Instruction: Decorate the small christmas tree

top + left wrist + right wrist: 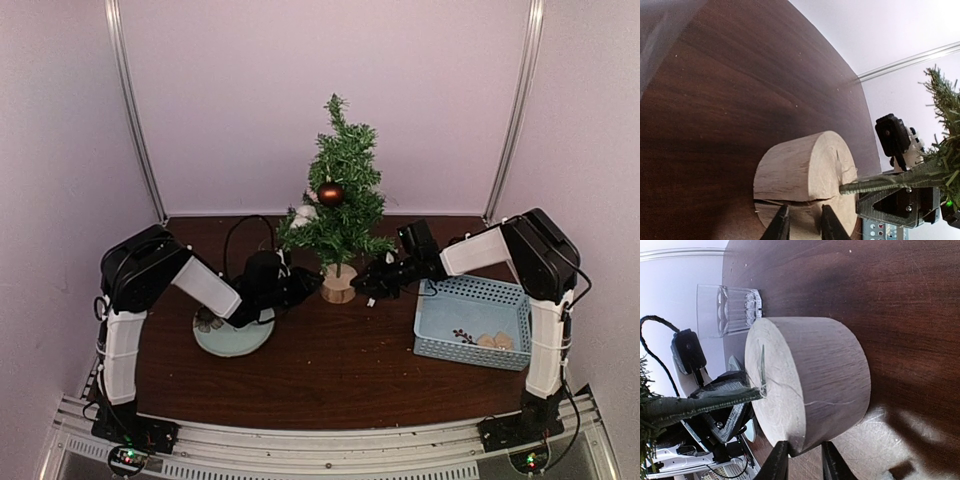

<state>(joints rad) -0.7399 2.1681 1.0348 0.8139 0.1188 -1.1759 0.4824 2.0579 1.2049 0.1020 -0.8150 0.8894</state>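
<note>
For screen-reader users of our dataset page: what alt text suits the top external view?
A small christmas tree stands at centre, carrying a reddish-brown ball and a white ornament, with the left gripper and right gripper reaching toward its wood stump from either side. A pale plate lies under the left arm; a blue basket sits at right.

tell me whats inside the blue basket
A dark sprig and a few pale pieces lie by the near wall of the blue basket. The rest of its floor looks bare; that wall hides a thin strip.
</note>
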